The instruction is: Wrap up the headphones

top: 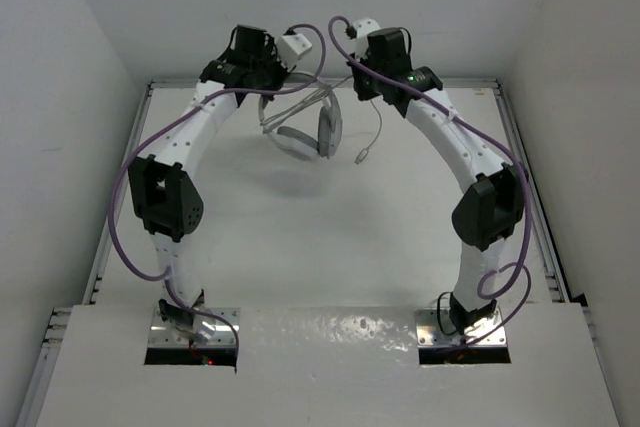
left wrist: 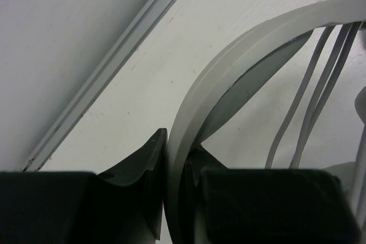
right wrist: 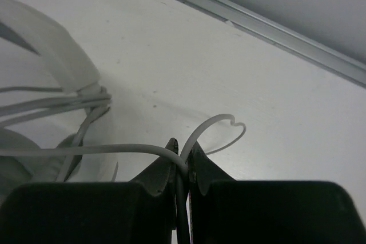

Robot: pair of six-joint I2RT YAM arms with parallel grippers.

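- Two arm bases are bolted at the near edge of the white table [top: 300, 247]. The left arm [top: 165, 197] and right arm [top: 480, 197] each carry one purple cable.
- One pair of headphones [top: 305, 127] sits at the far middle of the table, between the two wrists. Cannot tell whether it rests on the surface.
- One plug [top: 362, 157] hangs just right of the headphones, at the loose end of the cable [right wrist: 114, 149].
- Left gripper [left wrist: 174, 161]: two fingers clenched on the headband [left wrist: 229, 67], one on each side.
- Three thin cable strands run beside the headband in the left wrist view.
- Right gripper [right wrist: 182, 161]: fingers pinched on one strand of the cable. Several turns are bunched at the headband's end.
- One metal rail [right wrist: 274, 30] runs along the far table edge.
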